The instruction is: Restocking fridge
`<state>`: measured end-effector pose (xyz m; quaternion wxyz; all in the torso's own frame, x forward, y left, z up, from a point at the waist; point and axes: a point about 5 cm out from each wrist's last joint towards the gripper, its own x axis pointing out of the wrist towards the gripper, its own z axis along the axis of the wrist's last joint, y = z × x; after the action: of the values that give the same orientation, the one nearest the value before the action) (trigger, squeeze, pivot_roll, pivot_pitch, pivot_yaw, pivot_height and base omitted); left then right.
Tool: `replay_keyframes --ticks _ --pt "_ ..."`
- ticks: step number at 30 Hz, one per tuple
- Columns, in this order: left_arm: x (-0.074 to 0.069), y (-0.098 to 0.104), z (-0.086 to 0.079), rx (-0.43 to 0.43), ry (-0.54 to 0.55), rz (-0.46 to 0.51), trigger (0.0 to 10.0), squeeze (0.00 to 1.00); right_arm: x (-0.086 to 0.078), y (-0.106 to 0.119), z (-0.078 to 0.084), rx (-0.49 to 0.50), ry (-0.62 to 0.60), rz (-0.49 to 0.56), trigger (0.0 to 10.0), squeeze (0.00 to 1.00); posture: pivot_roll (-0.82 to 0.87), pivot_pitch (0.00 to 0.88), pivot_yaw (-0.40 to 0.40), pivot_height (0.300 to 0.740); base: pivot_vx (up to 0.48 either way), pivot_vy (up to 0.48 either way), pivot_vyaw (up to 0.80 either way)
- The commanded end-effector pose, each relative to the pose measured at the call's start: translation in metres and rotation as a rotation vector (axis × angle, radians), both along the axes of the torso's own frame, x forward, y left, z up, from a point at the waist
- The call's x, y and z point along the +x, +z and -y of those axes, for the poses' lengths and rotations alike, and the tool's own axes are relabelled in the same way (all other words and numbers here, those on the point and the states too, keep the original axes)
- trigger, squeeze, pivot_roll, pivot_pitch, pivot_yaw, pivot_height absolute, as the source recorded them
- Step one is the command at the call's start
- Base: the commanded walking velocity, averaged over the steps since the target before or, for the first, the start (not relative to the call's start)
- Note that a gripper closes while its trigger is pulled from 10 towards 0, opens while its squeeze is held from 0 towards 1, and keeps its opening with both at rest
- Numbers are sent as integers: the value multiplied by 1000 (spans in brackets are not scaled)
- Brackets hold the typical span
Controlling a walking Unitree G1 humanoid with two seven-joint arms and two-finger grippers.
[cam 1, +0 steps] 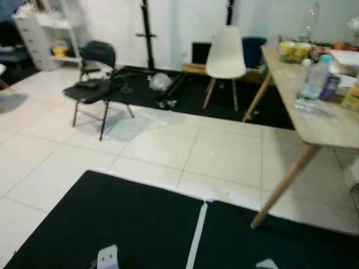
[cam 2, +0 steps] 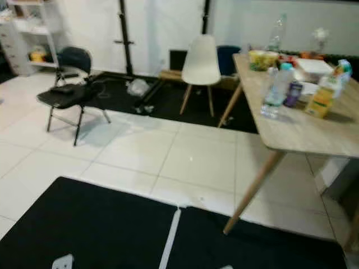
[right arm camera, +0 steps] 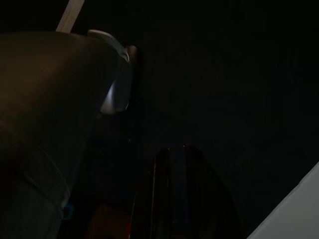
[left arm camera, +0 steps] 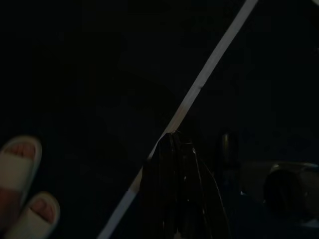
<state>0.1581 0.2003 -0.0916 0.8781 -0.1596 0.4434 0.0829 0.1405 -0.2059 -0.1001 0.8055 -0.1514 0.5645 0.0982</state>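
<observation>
A light wooden table [cam 2: 291, 131] stands at the right and carries groceries: a clear water bottle [cam 2: 273, 92], a purple can [cam 2: 293, 93], a yellow juice carton [cam 2: 320, 101] and yellow tubs [cam 2: 259, 59] at its far end. No fridge is in sight. Both arms hang idle by my sides over a black floor mat. In the dark left wrist view my left gripper [left arm camera: 174, 137] is shut with nothing in it. In the equally dark right wrist view my right gripper [right arm camera: 175, 149] is also shut and empty.
A black mat [cam 1: 140, 224] with a white tape line [cam 1: 197, 235] lies just ahead, with white tiles beyond. A black folding chair [cam 1: 92, 84] stands far left and a white chair [cam 1: 226, 53] by the table. A person's feet in white slippers [left arm camera: 22, 189] are near my left gripper.
</observation>
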Motion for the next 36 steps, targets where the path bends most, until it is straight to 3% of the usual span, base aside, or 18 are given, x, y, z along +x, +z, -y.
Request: replay_keyframes --ticks 1,18,24,36 --pt "-3 -1 -1 -1 -2 -10 10000 0 -2 -1 -4 2 17 -10 10000 0 -76 0 49 740 0 0 -769" --pt "-6 -2 -1 3 -12 -10 10000 0 0 0 -2 -7 34 13 10000 0 -74 0 41 740 0 0 -757" --pt "-5 -1 -1 7 -31 -7 10000 0 5 1 -2 -6 26 24 10000 0 -77 0 43 740 0 0 0" --pt "-4 -1 0 12 -51 -10 10000 0 -9 -2 2 -5 27 10 10000 0 -79 0 41 740 258 0 0"
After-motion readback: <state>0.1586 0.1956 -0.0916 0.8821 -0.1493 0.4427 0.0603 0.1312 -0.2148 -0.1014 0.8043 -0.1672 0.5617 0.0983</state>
